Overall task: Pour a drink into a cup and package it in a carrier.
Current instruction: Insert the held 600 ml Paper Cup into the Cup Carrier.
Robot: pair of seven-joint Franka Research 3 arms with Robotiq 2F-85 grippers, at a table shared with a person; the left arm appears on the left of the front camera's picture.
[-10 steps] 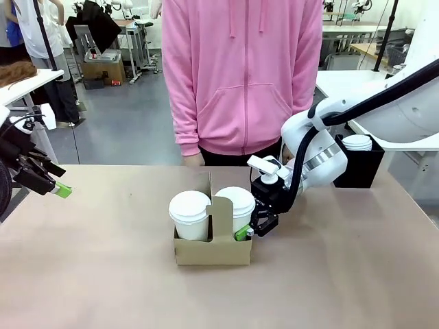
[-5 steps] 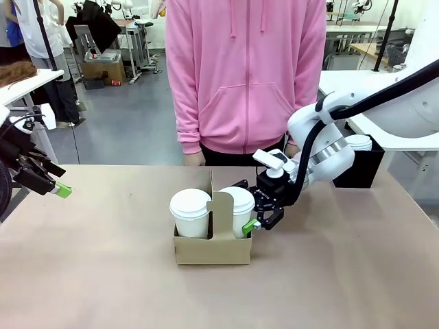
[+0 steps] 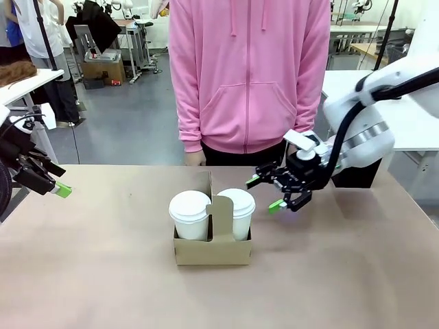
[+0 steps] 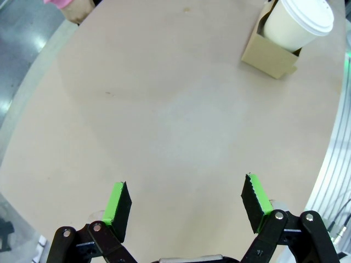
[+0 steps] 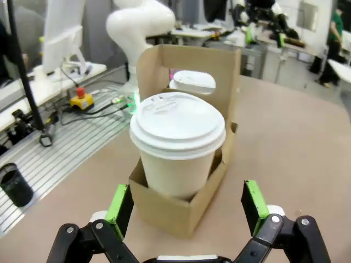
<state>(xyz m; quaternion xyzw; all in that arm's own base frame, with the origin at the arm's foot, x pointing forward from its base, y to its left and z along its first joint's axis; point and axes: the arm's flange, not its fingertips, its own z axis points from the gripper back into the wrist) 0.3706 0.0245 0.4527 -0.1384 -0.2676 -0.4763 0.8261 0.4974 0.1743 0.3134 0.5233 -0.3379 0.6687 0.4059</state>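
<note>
Front view: a tan table (image 3: 103,274) is spanned across the frame, with a person in a pink hoodie (image 3: 248,75) stood at its far edge, near the middle. The right arm (image 3: 360,130) is brought in from the right side; the right gripper (image 3: 267,193) is held above the table surface just right of the carrier, jaws spread, nothing between the green pads, no contact with cup or cardboard. The left gripper (image 3: 55,186) is held off the table's left edge, well apart from the carrier.

The brown cardboard carrier (image 3: 212,250) is set near the table's centre, upright handle panel between two holes. Two white lidded paper cups are seated in it: the left cup (image 3: 190,214) and the right cup (image 3: 235,210), one either side of the panel, both upright. A stack of white lids or cups in a black bin (image 3: 358,161) is noted behind the right arm, beyond the table's far right corner.

Right wrist view: the nearer cup is seen seated in its hole, framed between the spread fingers but clear of them.

Left wrist view: the fingers (image 4: 118,204) are spread wide over bare table; carrier and one cup are seen at the far top right.
</note>
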